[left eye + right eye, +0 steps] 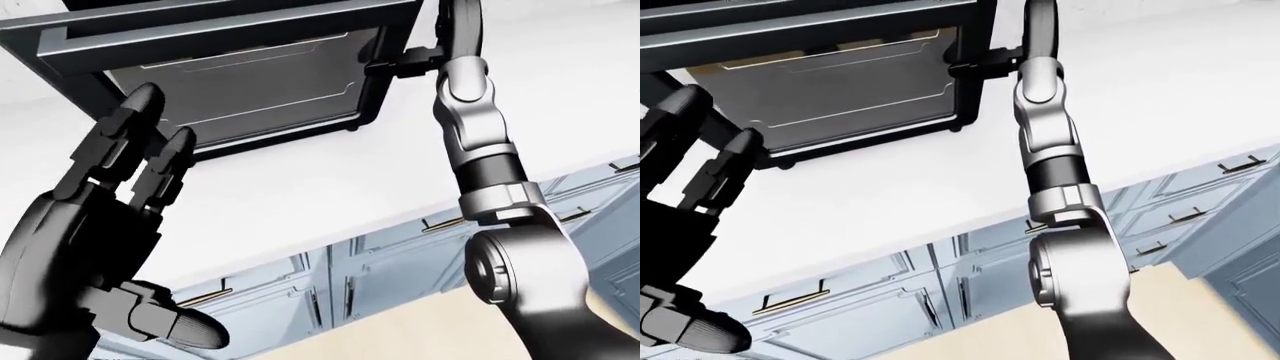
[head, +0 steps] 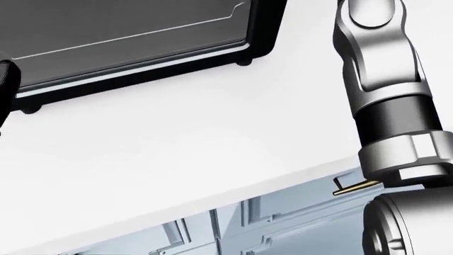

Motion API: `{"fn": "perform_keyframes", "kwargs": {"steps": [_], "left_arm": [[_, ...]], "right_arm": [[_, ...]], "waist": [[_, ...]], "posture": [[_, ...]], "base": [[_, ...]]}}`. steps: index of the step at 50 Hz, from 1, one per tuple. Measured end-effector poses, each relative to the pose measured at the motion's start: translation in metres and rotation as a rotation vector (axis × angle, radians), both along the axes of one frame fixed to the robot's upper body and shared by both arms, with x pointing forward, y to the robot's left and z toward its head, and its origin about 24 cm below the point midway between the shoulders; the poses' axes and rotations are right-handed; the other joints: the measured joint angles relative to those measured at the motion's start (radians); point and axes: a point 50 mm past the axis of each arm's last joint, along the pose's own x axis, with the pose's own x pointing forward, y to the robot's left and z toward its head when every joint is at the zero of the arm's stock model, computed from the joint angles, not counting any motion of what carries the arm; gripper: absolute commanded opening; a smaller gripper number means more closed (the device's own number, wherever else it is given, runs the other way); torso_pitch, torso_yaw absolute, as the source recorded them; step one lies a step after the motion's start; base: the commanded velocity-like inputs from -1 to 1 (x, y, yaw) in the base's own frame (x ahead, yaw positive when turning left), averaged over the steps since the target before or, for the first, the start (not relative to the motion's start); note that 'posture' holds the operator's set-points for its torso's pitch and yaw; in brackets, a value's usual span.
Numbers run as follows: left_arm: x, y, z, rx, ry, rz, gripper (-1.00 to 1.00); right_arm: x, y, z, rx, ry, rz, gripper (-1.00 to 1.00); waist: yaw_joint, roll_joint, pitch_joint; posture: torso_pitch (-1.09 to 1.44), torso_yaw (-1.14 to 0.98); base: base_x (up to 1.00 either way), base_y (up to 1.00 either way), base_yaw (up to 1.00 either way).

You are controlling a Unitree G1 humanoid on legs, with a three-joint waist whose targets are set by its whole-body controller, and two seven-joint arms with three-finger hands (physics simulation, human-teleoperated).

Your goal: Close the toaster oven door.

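The toaster oven (image 1: 220, 22) stands on the white counter at the top of the left-eye view. Its black-framed door (image 1: 240, 82) with a grey pane hangs open below the oven's dark top bar. A tan gap of the inside (image 1: 720, 69) shows between them. My right hand (image 1: 400, 61) is at the door's right edge, touching the frame; its fingers are too dark and small to read. My left hand (image 1: 150, 127) fills the lower left of that view with its fingers spread, open and empty, just below the door's lower left corner.
The white counter (image 1: 330, 187) runs across below the oven to its edge. Pale blue cabinet drawers with brass handles (image 1: 380, 270) lie under the edge, and tan floor (image 1: 400, 330) shows below. My right forearm (image 2: 386, 101) crosses the right side of the head view.
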Motion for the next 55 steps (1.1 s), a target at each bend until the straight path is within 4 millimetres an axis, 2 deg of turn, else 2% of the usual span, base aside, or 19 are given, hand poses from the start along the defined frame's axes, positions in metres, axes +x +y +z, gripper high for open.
{"fn": "perform_keyframes", "kwargs": {"steps": [5, 15, 21, 27, 31, 35, 43, 55], "left_arm": [[0.006, -0.014, 0.002, 0.005, -0.017, -0.038, 1.00], [0.013, -0.022, -0.002, 0.042, -0.003, -0.069, 1.00], [0.020, -0.029, 0.005, 0.052, -0.041, -0.093, 1.00], [0.030, -0.036, 0.004, 0.079, -0.033, -0.117, 1.00], [0.054, -0.032, 0.004, 0.101, -0.007, -0.103, 1.00], [0.068, -0.024, 0.002, 0.117, 0.010, -0.064, 1.00], [0.080, -0.025, -0.007, 0.150, 0.044, -0.074, 1.00], [0.095, -0.024, 0.002, 0.163, 0.039, -0.073, 1.00]], "right_arm": [[0.000, 0.000, -0.001, 0.002, 0.003, -0.003, 1.00], [0.000, -0.002, 0.000, 0.003, 0.005, -0.011, 1.00], [0.000, 0.000, 0.002, 0.008, 0.003, -0.010, 1.00], [-0.001, -0.001, 0.004, 0.011, -0.013, -0.010, 1.00], [-0.001, 0.001, 0.005, 0.012, -0.019, -0.007, 1.00], [-0.001, 0.000, 0.005, 0.013, -0.021, -0.008, 1.00], [0.000, -0.002, 0.003, 0.017, -0.014, -0.014, 1.00], [0.001, -0.001, 0.005, 0.012, -0.008, -0.014, 1.00]], "waist": [[-0.004, 0.002, -0.002], [-0.006, 0.003, 0.000], [-0.007, 0.003, -0.001], [-0.008, -0.001, -0.004], [-0.007, -0.007, -0.004], [-0.008, -0.014, -0.005], [-0.008, -0.023, -0.008], [-0.005, -0.028, -0.007]], "posture": [[0.00, 0.00], [0.00, 0.00], [0.00, 0.00], [0.00, 0.00], [0.00, 0.00], [0.00, 0.00], [0.00, 0.00], [0.00, 0.00]], "base": [[0.00, 0.00, 0.00], [0.00, 0.00, 0.00], [0.00, 0.00, 0.00], [0.00, 0.00, 0.00], [0.00, 0.00, 0.00], [0.00, 0.00, 0.00], [0.00, 0.00, 0.00], [0.00, 0.00, 0.00]]}}
